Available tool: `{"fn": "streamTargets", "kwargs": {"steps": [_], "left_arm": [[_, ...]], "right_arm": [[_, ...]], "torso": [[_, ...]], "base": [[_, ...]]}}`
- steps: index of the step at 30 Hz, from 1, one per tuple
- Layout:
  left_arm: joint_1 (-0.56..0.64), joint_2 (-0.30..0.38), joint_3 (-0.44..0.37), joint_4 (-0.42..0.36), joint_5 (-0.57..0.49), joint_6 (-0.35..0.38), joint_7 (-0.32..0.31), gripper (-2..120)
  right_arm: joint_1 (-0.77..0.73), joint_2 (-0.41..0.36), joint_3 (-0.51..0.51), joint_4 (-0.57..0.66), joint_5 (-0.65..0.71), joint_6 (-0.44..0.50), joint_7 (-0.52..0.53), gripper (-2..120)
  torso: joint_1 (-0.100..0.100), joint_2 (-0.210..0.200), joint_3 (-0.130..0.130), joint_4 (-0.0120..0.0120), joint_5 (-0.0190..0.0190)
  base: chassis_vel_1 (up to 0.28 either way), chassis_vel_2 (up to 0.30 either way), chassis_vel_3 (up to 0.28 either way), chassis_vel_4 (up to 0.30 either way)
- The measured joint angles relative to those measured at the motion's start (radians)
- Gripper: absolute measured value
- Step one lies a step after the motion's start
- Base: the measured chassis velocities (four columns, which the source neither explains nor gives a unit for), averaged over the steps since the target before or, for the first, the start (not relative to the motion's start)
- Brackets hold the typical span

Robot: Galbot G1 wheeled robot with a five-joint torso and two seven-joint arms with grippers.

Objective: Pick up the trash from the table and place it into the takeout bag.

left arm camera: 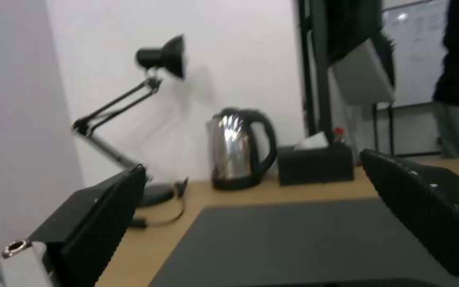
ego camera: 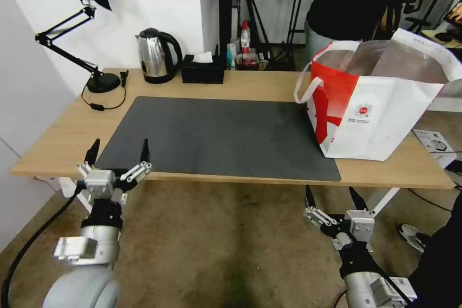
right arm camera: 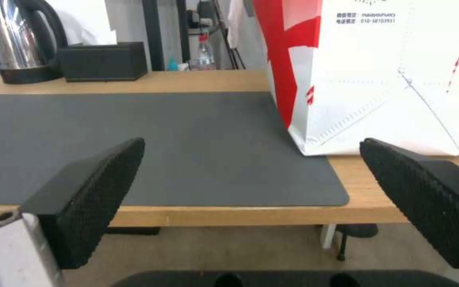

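The counter [ego camera: 240, 87], a long light-wood top carrying a dark grey mat [ego camera: 216, 137], stood before the robot, and no bowl or cup lay on its surface. The takeout bag [ego camera: 380, 106] sat upright at about three o'clock on the counter, its near corner resting on the mat's right end, its red side panel facing the mat, one white loop handle hanging off that side and the silvery lining visible through the open top; what lay inside could not be told. Toward eleven o'clock, along the far edge, stood a steel kettle [ego camera: 155, 55] with a black tissue box [ego camera: 202, 68] just beside it, and a black desk lamp [ego camera: 91, 33] stood at about ten o'clock near the far left corner. The left pincer [ego camera: 118, 151] hung at about seven o'clock, just at the counter's near edge by the mat's near left corner, its fingers spread wide with nothing between them. The right pincer [ego camera: 332, 197] hung at about five o'clock, below and in front of the near edge, over the floor, likewise spread wide and holding nothing. From the right wrist view the bag [right arm camera: 378, 75] stood close ahead on the counter, touching the mat [right arm camera: 150, 147].
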Motion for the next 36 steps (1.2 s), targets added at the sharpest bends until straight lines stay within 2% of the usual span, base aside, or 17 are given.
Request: {"fn": "streamTargets", "kwargs": {"steps": [6, 27, 31, 36], "left_arm": [[0.086, -0.029, -0.008, -0.013, 0.004, 0.001, -0.005, 100], [0.129, -0.094, 0.066, 0.046, 0.088, -0.005, 0.023, 100], [0.141, -0.121, 0.102, 0.064, 0.111, -0.009, 0.025, 100], [0.138, -0.122, 0.106, 0.088, 0.128, -0.009, 0.027, 100]], "right_arm": [[0.0, 0.0, 0.0, 0.0, 0.0, 0.0, 0.0, 100], [0.0, 0.0, 0.0, 0.0, 0.0, 0.0, 0.0, 100], [0.0, 0.0, 0.0, 0.0, 0.0, 0.0, 0.0, 100], [0.0, 0.0, 0.0, 0.0, 0.0, 0.0, 0.0, 100]], "torso": [[0.0, 0.0, 0.0, 0.0002, -0.0003], [0.0, 0.0, 0.0, 0.0002, -0.0004], [0.0, 0.0, 0.0, 0.0003, -0.0001], [0.0, 0.0, 0.0, 0.0002, -0.0003]], "base": [[0.0, 0.0, 0.0, 0.0], [0.0, 0.0, 0.0, 0.0], [0.0, 0.0, 0.0, 0.0], [0.0, 0.0, 0.0, 0.0]]}}
